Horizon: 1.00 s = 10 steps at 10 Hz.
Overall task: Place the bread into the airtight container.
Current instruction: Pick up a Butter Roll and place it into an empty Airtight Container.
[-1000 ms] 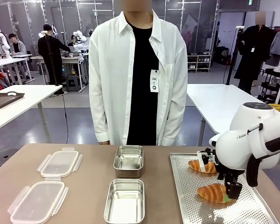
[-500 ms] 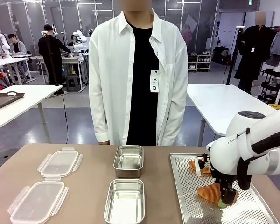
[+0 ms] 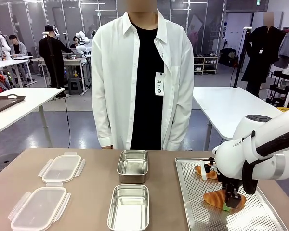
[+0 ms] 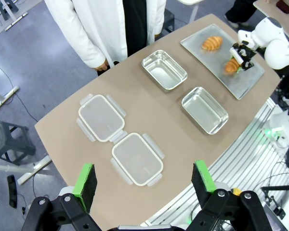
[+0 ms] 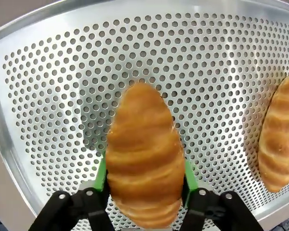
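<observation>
Our right fingers (image 5: 101, 175) pinch the bread (image 5: 144, 163) by its sides. It lies on the perforated tray (image 3: 192, 211) at the counter's (image 3: 91, 202) 4 o'clock. A second bread (image 3: 205, 171) sits toward the tray's 12 o'clock. The near steel container (image 3: 129, 211) stands open at 6 o'clock. Our left fingers (image 4: 85, 179) are spread wide, high above the counter.

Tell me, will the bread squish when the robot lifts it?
Probably a bit: the bread looks puffy and soft between the jaws. It's likely light, so it should lift easily. Its glossy, rounded crust might slip on the tray if nudged.
</observation>
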Each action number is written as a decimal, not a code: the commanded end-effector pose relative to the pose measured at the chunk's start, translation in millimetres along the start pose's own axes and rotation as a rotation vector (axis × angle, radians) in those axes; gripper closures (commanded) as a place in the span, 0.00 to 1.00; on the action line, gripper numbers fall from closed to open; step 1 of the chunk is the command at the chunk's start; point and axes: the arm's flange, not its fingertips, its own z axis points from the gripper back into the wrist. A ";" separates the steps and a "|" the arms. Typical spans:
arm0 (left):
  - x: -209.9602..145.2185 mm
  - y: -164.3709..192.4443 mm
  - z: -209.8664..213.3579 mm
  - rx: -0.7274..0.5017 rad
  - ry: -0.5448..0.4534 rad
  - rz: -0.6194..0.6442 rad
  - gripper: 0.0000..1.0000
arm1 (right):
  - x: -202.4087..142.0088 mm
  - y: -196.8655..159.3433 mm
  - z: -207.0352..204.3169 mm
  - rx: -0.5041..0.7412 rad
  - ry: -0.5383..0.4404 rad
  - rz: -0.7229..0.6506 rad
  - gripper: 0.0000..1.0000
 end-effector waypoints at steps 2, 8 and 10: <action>0.3 -0.1 0.8 0.004 0.005 -0.018 0.00 | 6.9 -0.9 15.9 -0.009 -0.011 -0.019 0.67; 0.3 -0.1 0.8 0.004 0.005 -0.018 0.00 | 91.8 36.9 171.9 -0.030 0.039 -0.060 0.67; 0.3 -0.1 0.8 0.004 0.005 -0.018 0.00 | 155.5 63.9 194.0 -0.045 0.037 -0.062 0.67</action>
